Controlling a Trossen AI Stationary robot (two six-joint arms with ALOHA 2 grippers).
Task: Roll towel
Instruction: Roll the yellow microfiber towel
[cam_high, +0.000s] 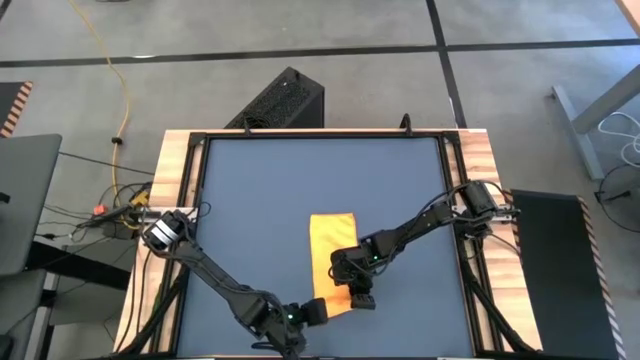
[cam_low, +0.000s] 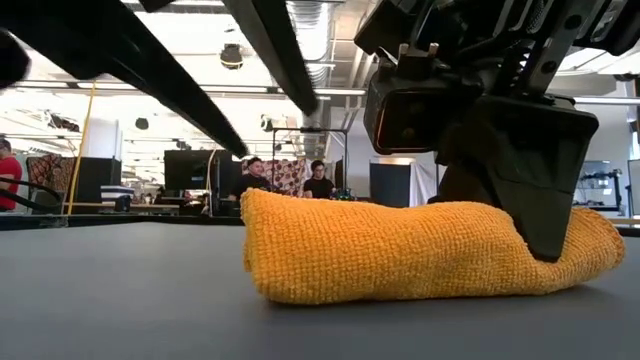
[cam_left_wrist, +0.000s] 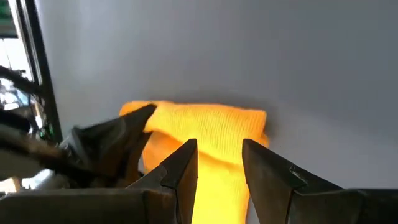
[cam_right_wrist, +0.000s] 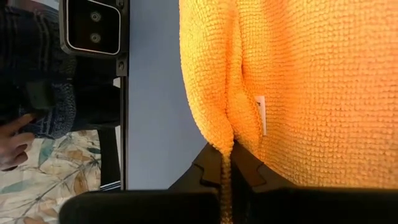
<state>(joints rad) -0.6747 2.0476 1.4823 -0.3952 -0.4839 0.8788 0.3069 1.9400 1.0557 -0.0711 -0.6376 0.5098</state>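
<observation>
Clearly the roll has only begun at the towel's near end, where the right hand is clamped shut on a pinched ridge of cloth. To do this well, it should carry that fold evenly toward the far end, keeping the edge square. The left hand sits at the same end, fingers parted above the cloth, not gripping it. Yellow-orange and nubbly, the towel lies on the table's near middle, its far part flat.
</observation>
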